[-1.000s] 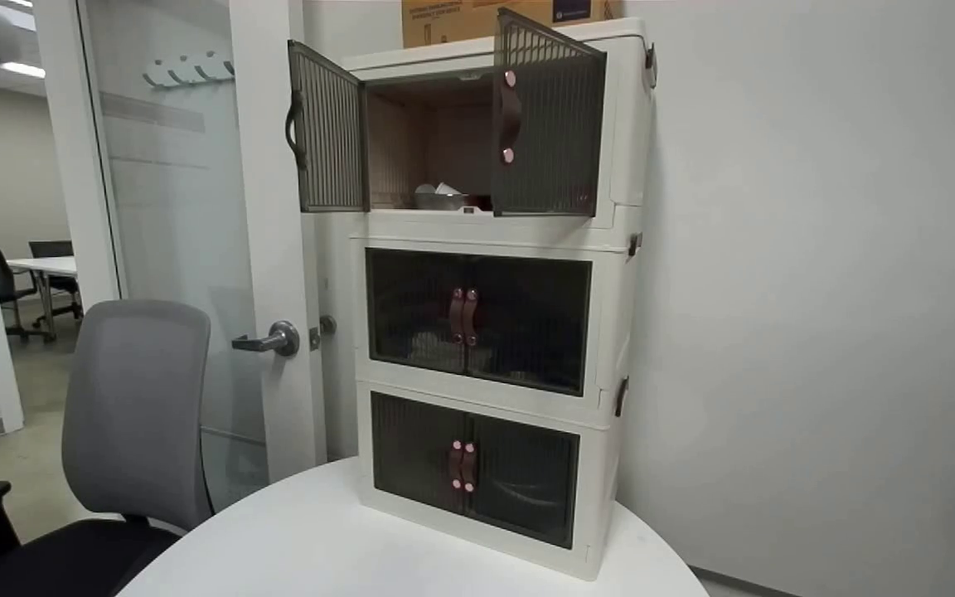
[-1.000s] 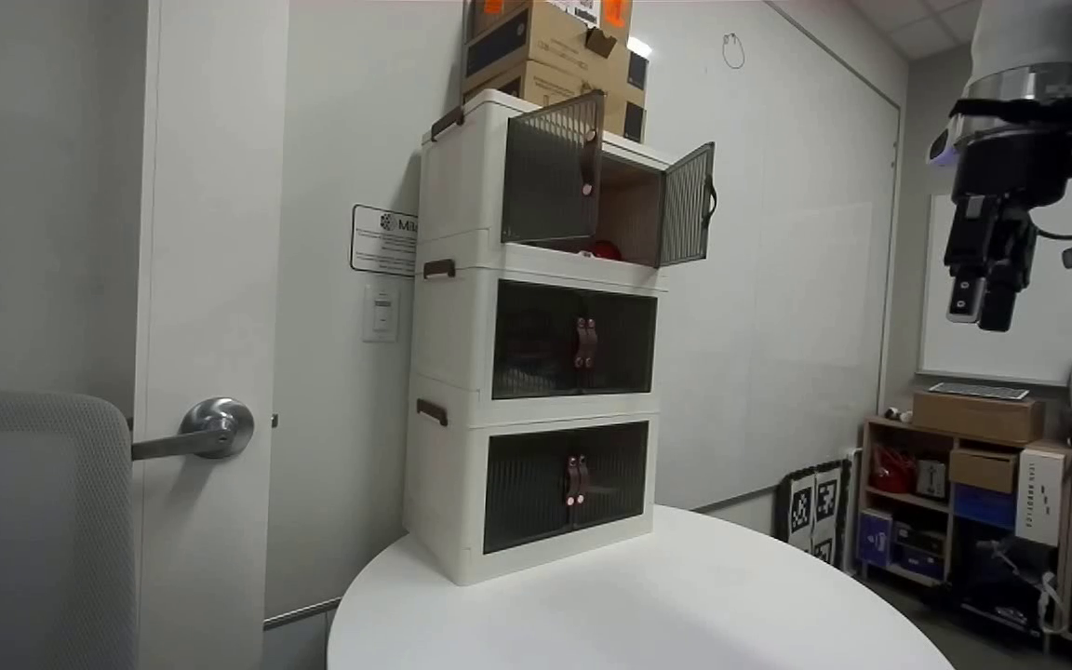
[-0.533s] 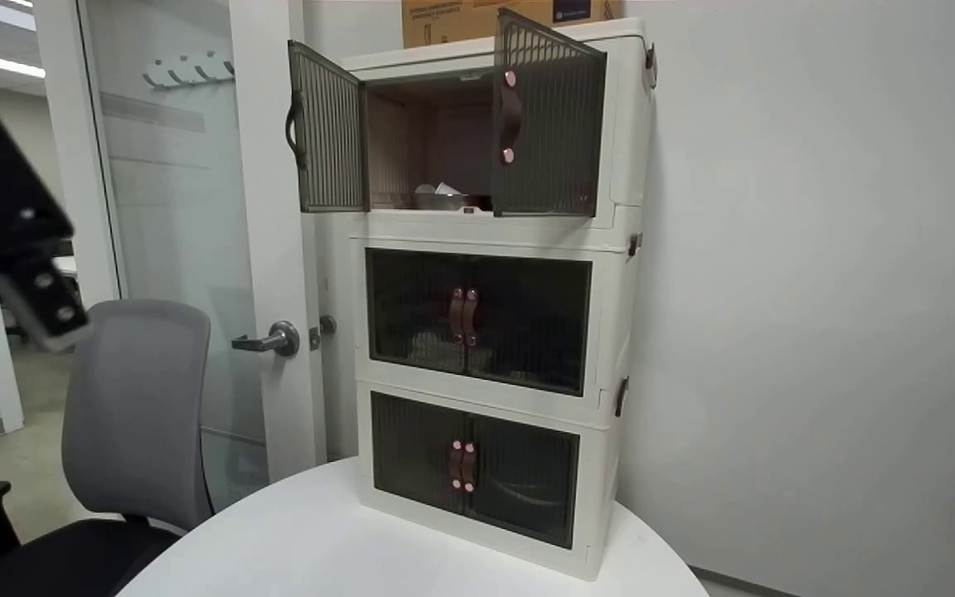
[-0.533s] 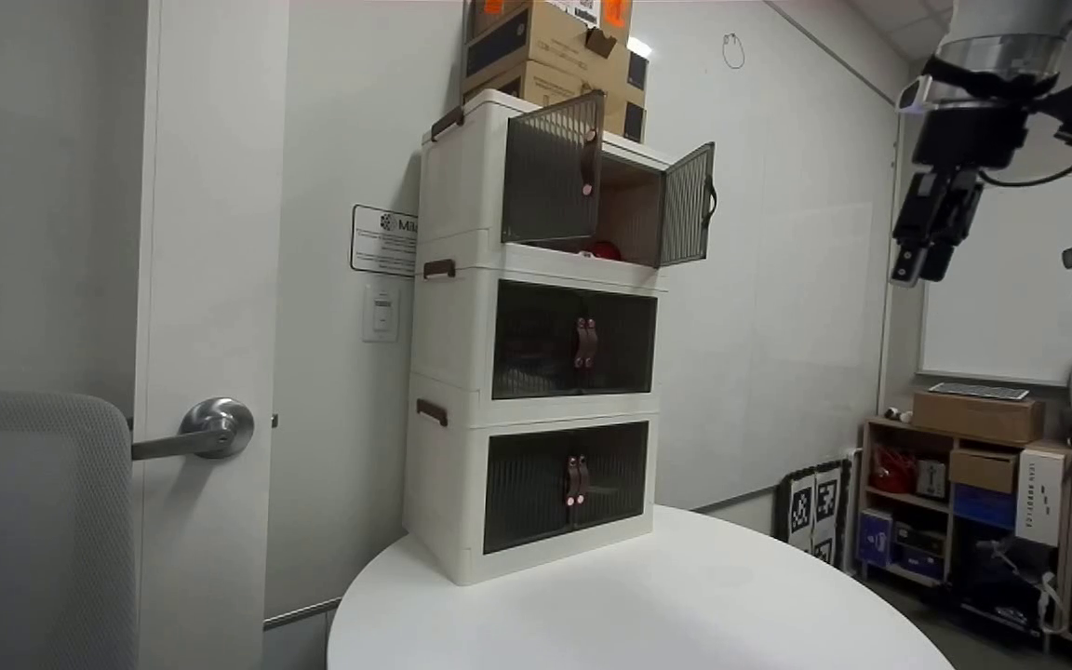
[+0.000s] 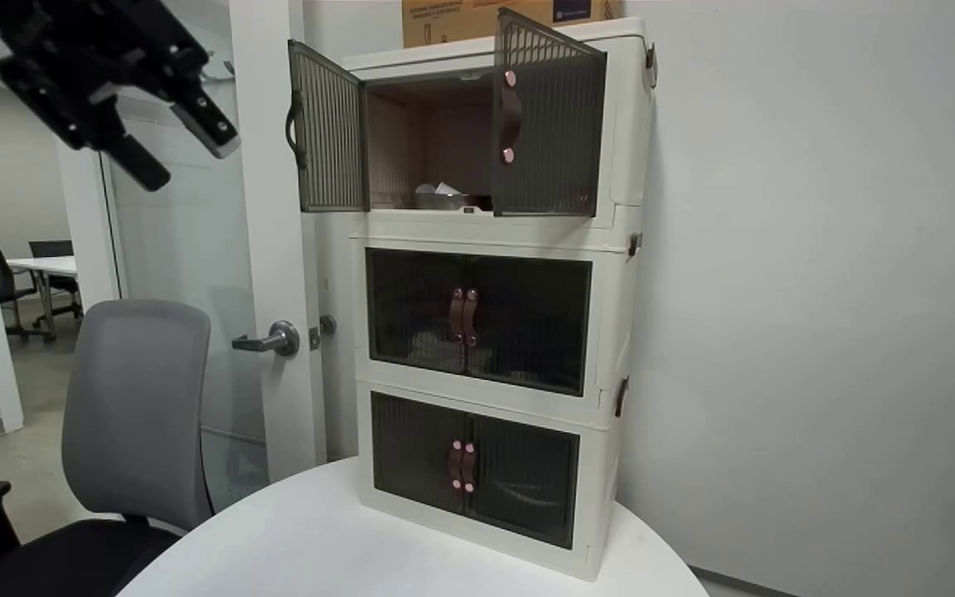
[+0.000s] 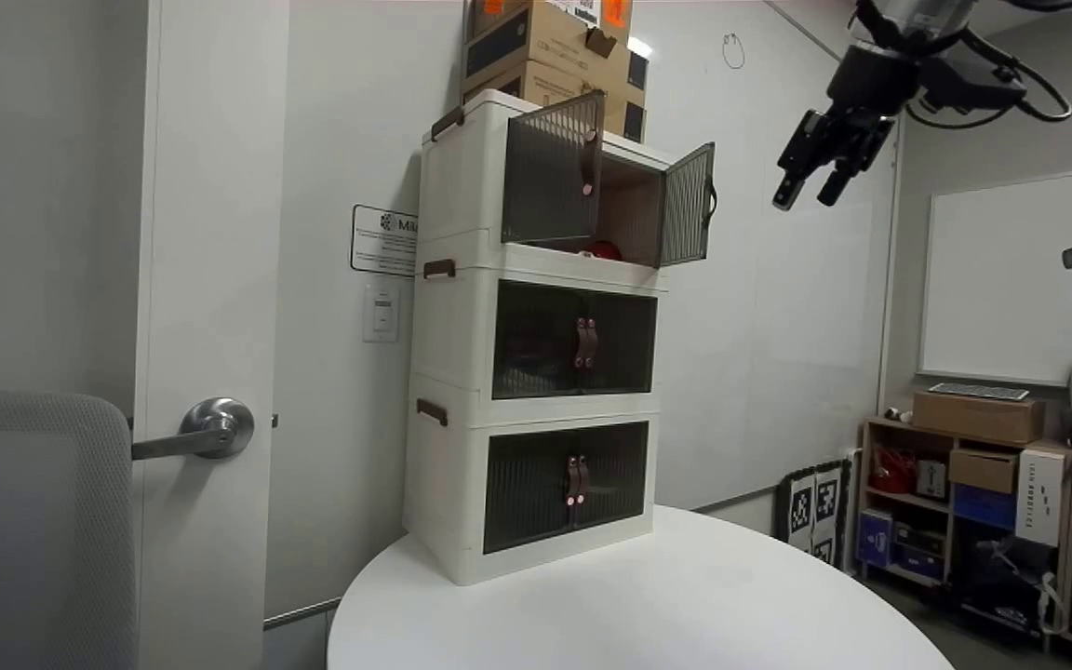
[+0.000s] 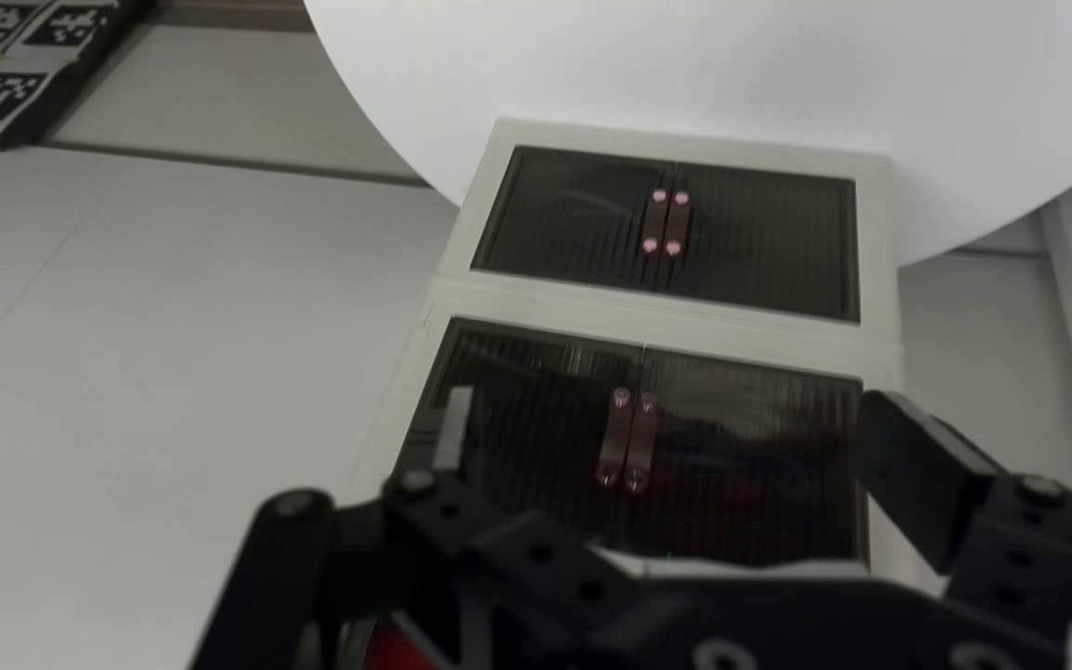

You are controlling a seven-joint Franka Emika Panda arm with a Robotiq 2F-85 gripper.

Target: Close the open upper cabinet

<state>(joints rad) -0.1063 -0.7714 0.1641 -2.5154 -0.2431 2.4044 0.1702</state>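
The upper cabinet is the top tier of a white stack and shows in both exterior views. Both its smoky doors stand swung outward: one door on the left, the other door on the right in an exterior view. A bowl sits inside. My gripper is open and empty in the air in front of the cabinet, apart from both doors. It also shows in an exterior view. In the wrist view the open jaws frame the middle tier; the upper cabinet is mostly hidden behind the gripper.
The middle tier and lowest tier have shut doors. The stack stands on a round white table near a wall. Cardboard boxes sit on top. A grey chair and a door handle are at the side.
The arm has moved closer to the cabinet and upward, and the gripper has tilted. Its fingers still stand wide apart. The cabinet doors have not moved.
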